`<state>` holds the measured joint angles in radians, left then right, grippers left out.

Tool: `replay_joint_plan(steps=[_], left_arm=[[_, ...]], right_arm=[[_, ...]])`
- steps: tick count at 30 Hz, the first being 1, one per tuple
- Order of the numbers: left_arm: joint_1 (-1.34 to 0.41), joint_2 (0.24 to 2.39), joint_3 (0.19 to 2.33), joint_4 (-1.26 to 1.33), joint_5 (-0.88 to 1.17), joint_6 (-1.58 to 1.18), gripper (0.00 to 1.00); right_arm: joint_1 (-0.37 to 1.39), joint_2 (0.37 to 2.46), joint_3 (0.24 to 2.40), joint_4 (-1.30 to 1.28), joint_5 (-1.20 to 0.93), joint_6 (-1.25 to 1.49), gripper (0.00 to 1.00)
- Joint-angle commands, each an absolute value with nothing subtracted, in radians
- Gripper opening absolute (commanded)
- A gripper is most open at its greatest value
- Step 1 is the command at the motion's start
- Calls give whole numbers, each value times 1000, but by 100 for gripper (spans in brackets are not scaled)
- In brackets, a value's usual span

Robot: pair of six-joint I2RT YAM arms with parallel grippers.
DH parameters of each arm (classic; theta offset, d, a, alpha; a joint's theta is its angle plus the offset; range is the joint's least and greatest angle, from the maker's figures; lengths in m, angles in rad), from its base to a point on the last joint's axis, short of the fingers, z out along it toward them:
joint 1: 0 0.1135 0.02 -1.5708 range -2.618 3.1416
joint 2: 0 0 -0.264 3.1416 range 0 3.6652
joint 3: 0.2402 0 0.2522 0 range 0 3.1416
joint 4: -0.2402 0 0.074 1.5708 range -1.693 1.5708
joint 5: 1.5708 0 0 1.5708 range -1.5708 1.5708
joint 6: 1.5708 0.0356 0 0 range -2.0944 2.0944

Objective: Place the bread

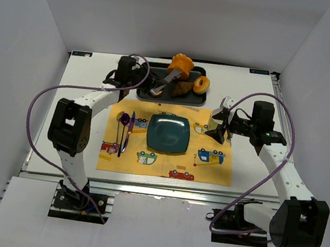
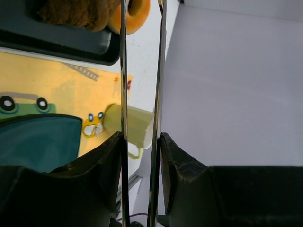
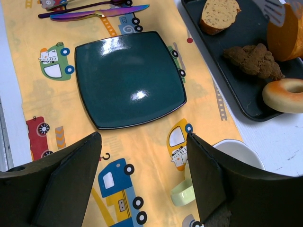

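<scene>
Left tool [image 2: 142,142] clamped on metal tongs [image 2: 124,71], tong tips at orange bread [image 1: 181,63] over black tray [image 1: 186,100] upper centre, right tool [image 3: 143,137] jaws apart above yellow placemat [image 3: 47,109].

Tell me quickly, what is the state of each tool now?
Left tool: closed on the metal tongs, which reach the bread.
Right tool: open, holding nothing.

White flat tabletop [image 1: 254,92] — yellow placemat w/ cartoon-vehicle print [image 1: 166,163] at centre, black rect. tray [image 1: 189,100] at 12 o'clock, just beyond the mat.
</scene>
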<state>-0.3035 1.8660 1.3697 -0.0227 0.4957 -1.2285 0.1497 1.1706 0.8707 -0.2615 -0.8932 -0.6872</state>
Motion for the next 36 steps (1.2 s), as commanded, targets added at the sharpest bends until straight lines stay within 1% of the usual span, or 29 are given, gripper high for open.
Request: replay_joint_plan(steps=[1,6,36], left_arm=[[-308,1773,1353,81,474,-1311,46],[-308,1776,1335,126,460,-1354,46],[-308,1821,1316,161,466,-1440,48]], right_arm=[[144,1149,867,-241,-914,-690,77],[143,1147,864,-244,-911,-693,77],[140,1141,868,-236,-908,-675,77]])
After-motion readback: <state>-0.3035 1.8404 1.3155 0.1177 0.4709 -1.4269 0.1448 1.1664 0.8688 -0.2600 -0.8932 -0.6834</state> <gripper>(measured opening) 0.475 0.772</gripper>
